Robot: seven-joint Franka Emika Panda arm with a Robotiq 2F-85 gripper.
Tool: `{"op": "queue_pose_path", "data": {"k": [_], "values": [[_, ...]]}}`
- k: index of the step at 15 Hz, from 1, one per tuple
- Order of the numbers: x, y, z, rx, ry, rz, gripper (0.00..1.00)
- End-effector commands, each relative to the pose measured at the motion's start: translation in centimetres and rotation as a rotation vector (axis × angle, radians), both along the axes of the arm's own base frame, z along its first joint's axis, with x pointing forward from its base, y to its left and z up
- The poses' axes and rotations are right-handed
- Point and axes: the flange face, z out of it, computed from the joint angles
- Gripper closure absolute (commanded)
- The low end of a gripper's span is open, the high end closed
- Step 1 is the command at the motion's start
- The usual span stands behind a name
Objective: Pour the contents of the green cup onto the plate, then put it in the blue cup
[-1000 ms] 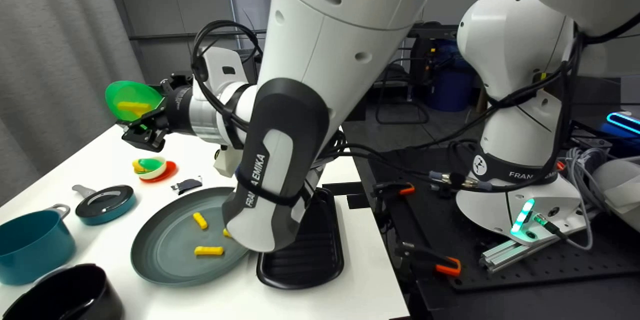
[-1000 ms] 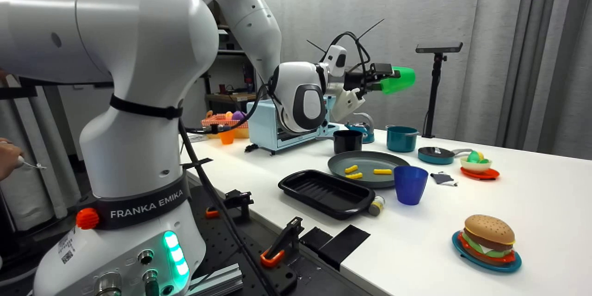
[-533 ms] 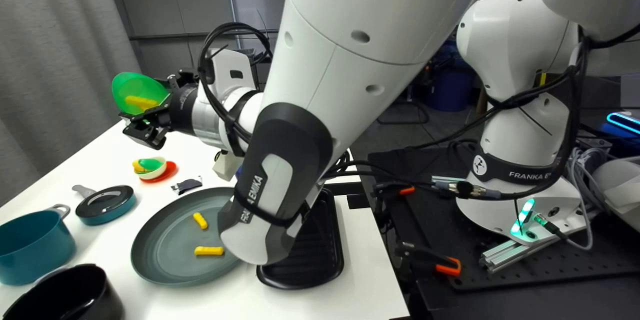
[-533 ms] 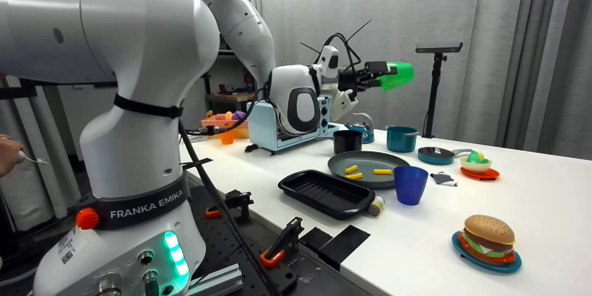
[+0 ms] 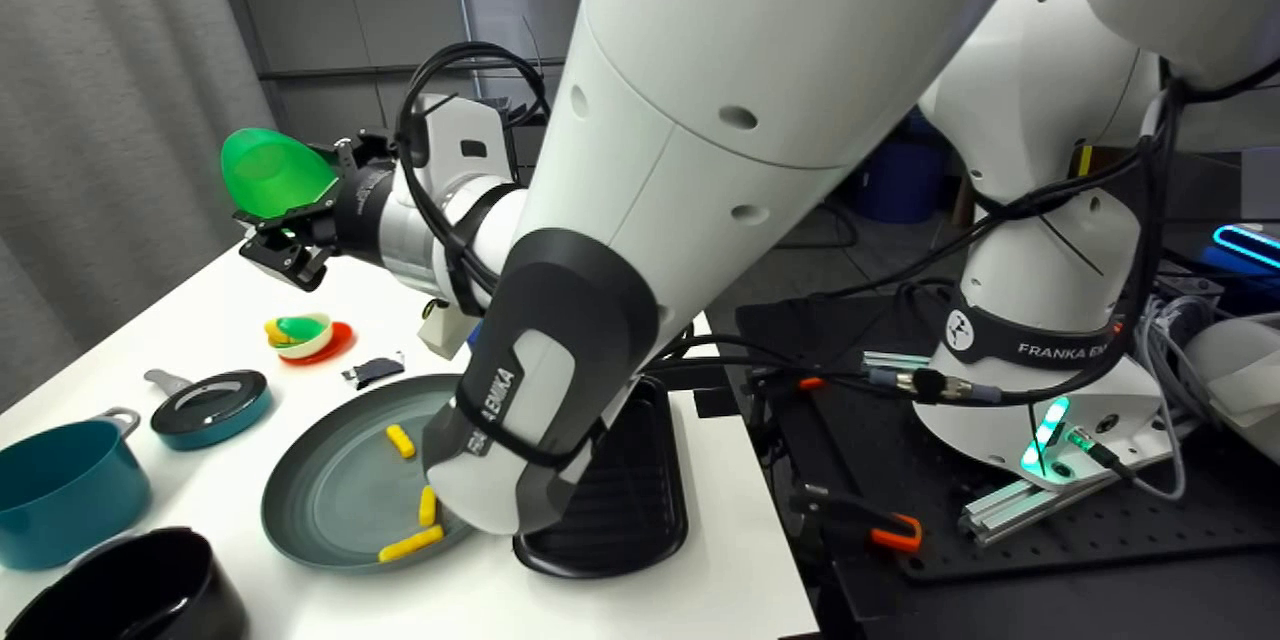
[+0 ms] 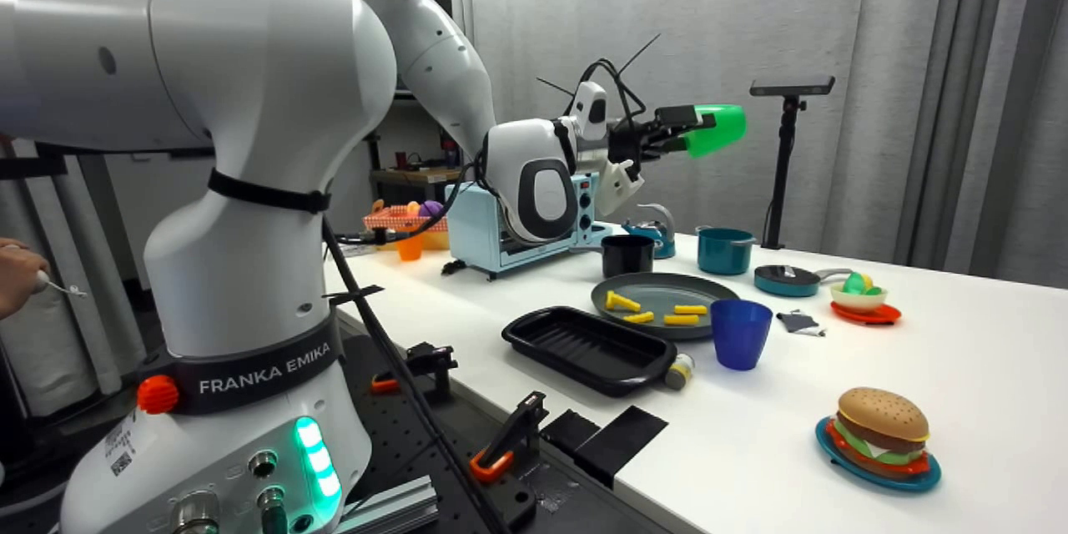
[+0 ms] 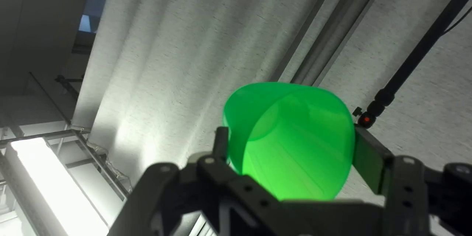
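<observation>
More yellow pieces (image 6: 681, 319) lie on the plate (image 5: 335, 485) than half a second ago, when one showed inside the green cup (image 5: 275, 175), at the upper left of the frame, which now looks plain green. Some are bunched near the plate's left rim in an exterior view, and I cannot count those.

White and bulky, the arm (image 5: 670, 110) crosses the middle of the frame in an exterior view, hiding the plate's right side, part of the black tray (image 6: 584, 346) and all but a sliver of the blue cup (image 6: 741, 335) (plain enough in an exterior view, upright on the bench (image 6: 776, 400), right of centre). At lower left a black pot (image 5: 125, 590) is cut off, and the left edge clips a teal pot (image 5: 65, 495). A toy burger (image 6: 882, 425) sits at lower right.

In the wrist view the fingers (image 7: 370, 162) press on opposite sides of the green cup, spread to its width, holding it tipped in the air.
</observation>
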Motion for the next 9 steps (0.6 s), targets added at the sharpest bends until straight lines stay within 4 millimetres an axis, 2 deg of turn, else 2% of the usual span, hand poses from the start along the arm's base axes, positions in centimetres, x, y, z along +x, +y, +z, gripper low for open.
{"op": "queue_pose_path", "data": {"k": [1,9], "values": [[-0.13,-0.09,-0.06,-0.010,-0.053,-0.022,0.44],[-0.64,-0.25,-0.64,0.030,-0.019,-0.063,0.44]]}}
